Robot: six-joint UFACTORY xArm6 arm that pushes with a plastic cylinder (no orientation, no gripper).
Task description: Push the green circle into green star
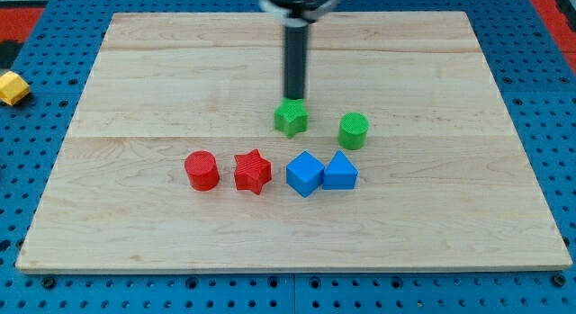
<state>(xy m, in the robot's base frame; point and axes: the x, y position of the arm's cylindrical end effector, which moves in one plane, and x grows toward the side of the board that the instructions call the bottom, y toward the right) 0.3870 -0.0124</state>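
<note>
The green circle (354,130) is a short cylinder right of the board's middle. The green star (291,117) lies a little to its left, apart from it by a small gap. My tip (294,98) is the lower end of the dark rod that comes down from the view's top. It stands just above the green star in the view, right at its upper edge and seemingly touching it. The tip is to the upper left of the green circle.
A red cylinder (202,170), a red star (253,172), a blue cube (305,174) and a blue triangular block (340,172) form a row below the green blocks. A yellow block (12,86) lies off the wooden board (135,80) at the view's left edge.
</note>
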